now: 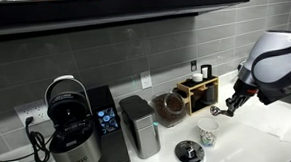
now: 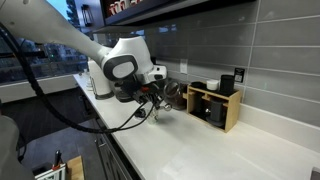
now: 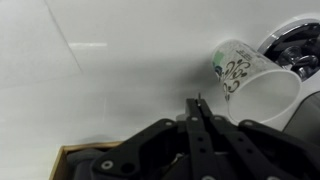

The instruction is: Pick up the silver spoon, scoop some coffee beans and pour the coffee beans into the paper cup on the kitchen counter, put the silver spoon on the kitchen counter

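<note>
Gripper [image 3: 200,112] comes in from 6 o'clock in wrist view, fingers pressed together w/ no gap. In an exterior view [image 1: 230,106] a small pale glint pokes out of its tip toward 9 o'clock. That looks like the silver spoon [image 1: 216,111] clamped btwn the pads, and its round bowl can be made out. In wrist view the spoon can't be picked out w/ certainty.

Paper cup [image 3: 250,75] sits at 2 o'clock from the fingertips in wrist view. Its printed side faces the cam, its rim is in front of a dark shiny object at the top-right corner, and the inside is visible. In an exterior view the cup [image 1: 206,136] stands upright on the kitchen counter [image 1: 261,145], just below the gripper at approx 7 o'clock. The black disc [image 1: 189,152] lies beside it.

Coffee beans [image 1: 171,112] show as a dark mass in the glass jar [image 1: 168,100] at 9 o'clock from the gripper. The wooden rack [image 1: 198,88] is beside the jar, to its right, and the grey canister [image 1: 140,126] and coffee machine [image 1: 73,125] stand further out.

In an exterior view the arm [image 2: 125,65] blocks the cup partly, and the gripper [image 2: 158,106] is a dark blur w/ cables.
</note>
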